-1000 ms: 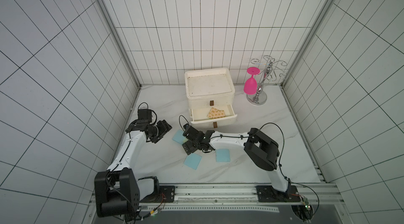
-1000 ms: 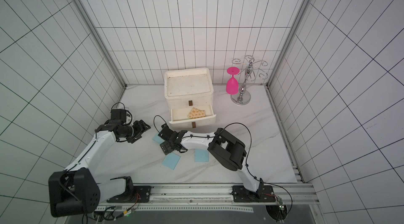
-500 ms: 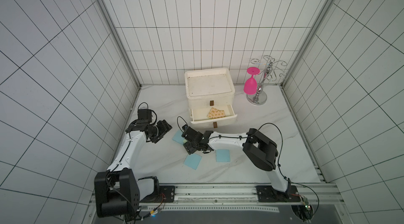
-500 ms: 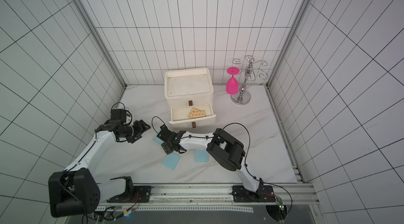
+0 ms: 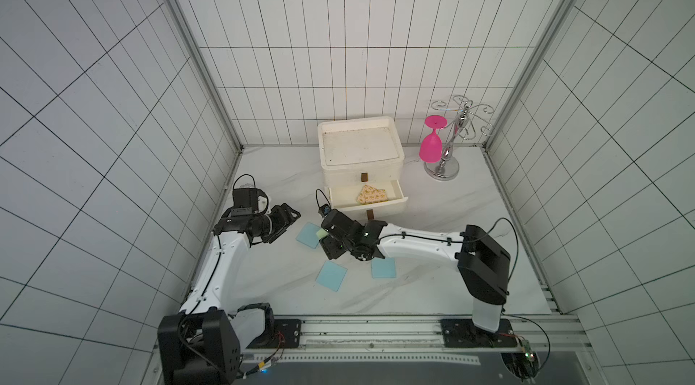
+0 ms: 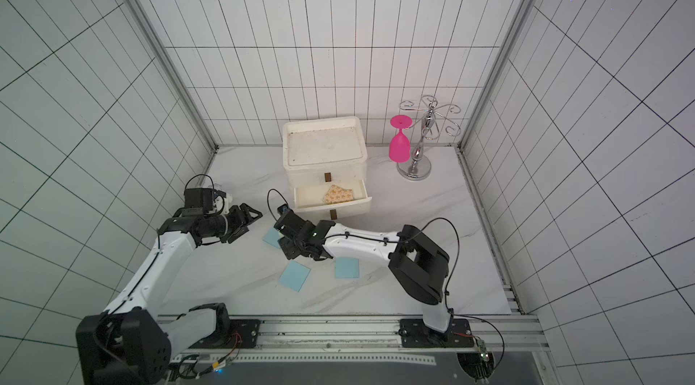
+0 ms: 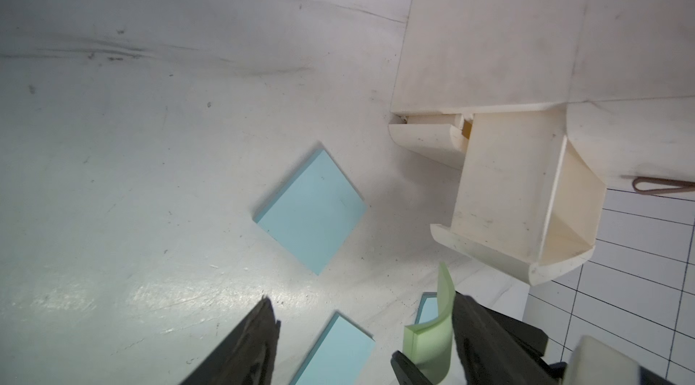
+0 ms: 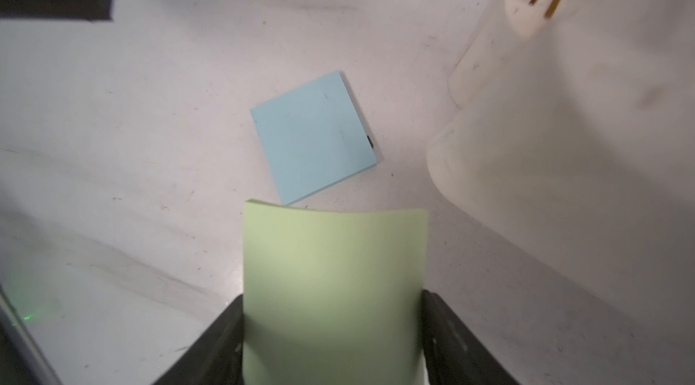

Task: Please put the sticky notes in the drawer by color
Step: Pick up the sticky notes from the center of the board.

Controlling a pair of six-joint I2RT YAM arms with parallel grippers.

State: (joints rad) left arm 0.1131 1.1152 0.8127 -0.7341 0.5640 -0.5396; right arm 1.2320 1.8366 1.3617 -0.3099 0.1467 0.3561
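Paper this thin is light and limp. In both top views the light green square paper pad (image 5: 322, 233) is clamped edge to edge in the right jaws, low over the white marbled surface (image 5: 432, 289), near the off-white plastic chest of drawers (image 5: 359, 146). The chest's middle drawer stands open, with tan orange-printed pads (image 5: 371, 194) inside. Three light blue square paper pads (image 5: 331, 276) lie loose on the surface around the arm.

In the left wrist view the left jaws stand apart and empty. The green pad (image 7: 432, 338) shows edge-on beyond them, bowed. Whether it is clear of the surface I cannot tell.

In the right wrist view the green pad (image 8: 334, 281) arches between the right jaws, with one blue pad (image 8: 314, 137) lying flat beyond it. An edge squeeze like this buckles the sheets and the pad could spring free. A pinch across the flat faces, near the glued spine, would probably hold it stiffer.

A second ago the right jaws stood wider, and they have since drawn in on the pad. The left arm has moved a little.
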